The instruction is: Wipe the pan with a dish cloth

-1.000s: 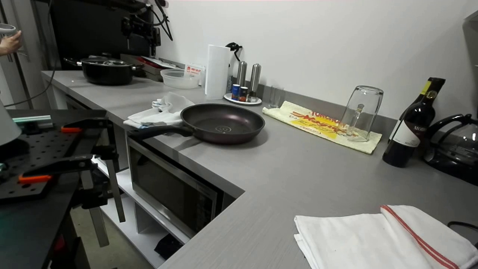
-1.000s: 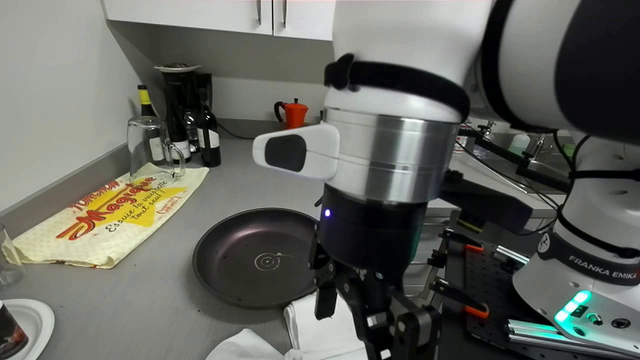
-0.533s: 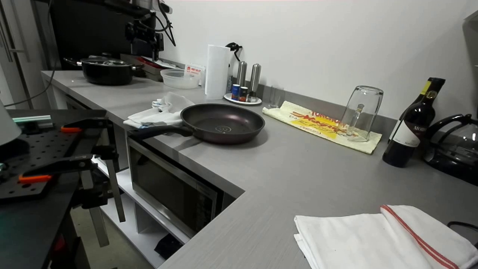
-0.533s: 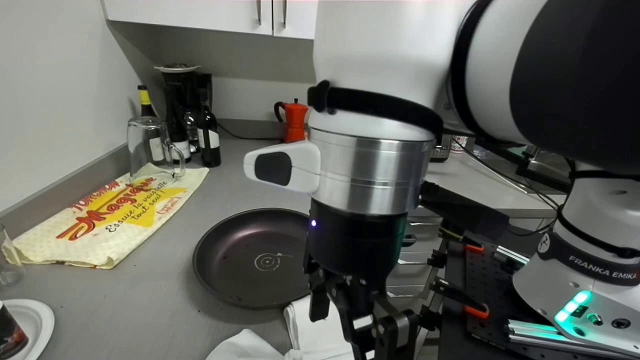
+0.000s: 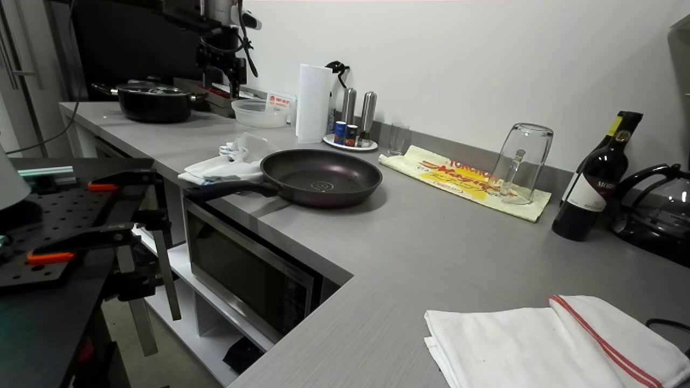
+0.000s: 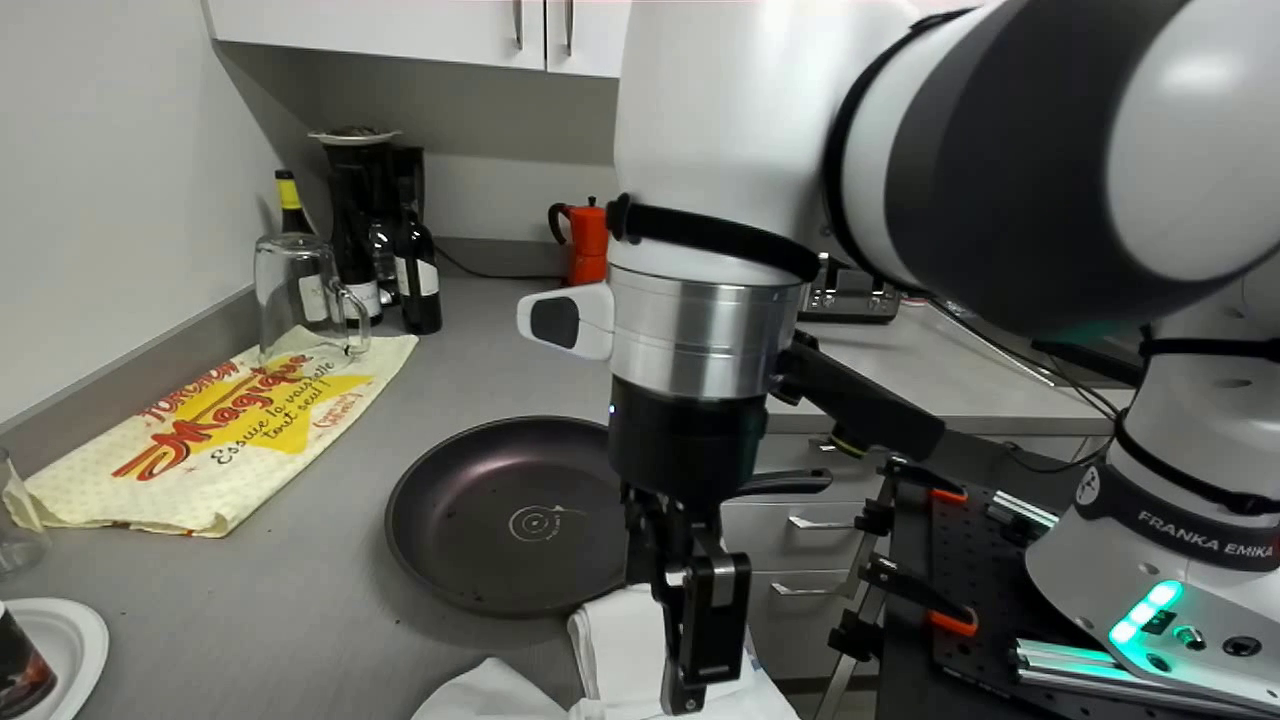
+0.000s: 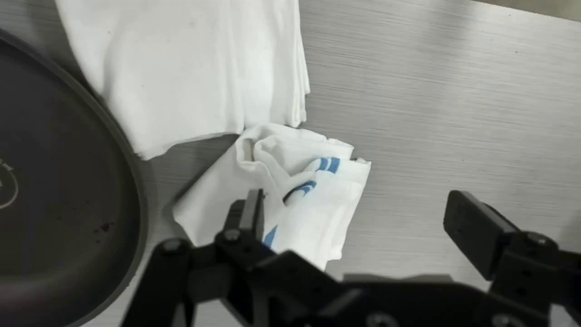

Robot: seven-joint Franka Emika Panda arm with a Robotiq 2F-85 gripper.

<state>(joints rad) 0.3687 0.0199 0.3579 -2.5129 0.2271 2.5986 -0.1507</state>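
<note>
The dark frying pan rests on the grey counter and shows in an exterior view and at the left of the wrist view. A crumpled white dish cloth with blue stripes lies beside it, also seen in both exterior views. A folded white piece touches it in the wrist view; I cannot tell whether it is the same cloth. My gripper is open and empty above the counter, its left finger over the cloth. It shows in both exterior views.
A yellow printed towel with an upside-down glass mug lies by the wall. A white plate with shakers, a paper towel roll and a black pot stand farther along. A red-striped cloth lies at the counter corner.
My gripper has moved toward the pan and somewhat lower, and the wrist has turned. The cloth and pan have not moved.
</note>
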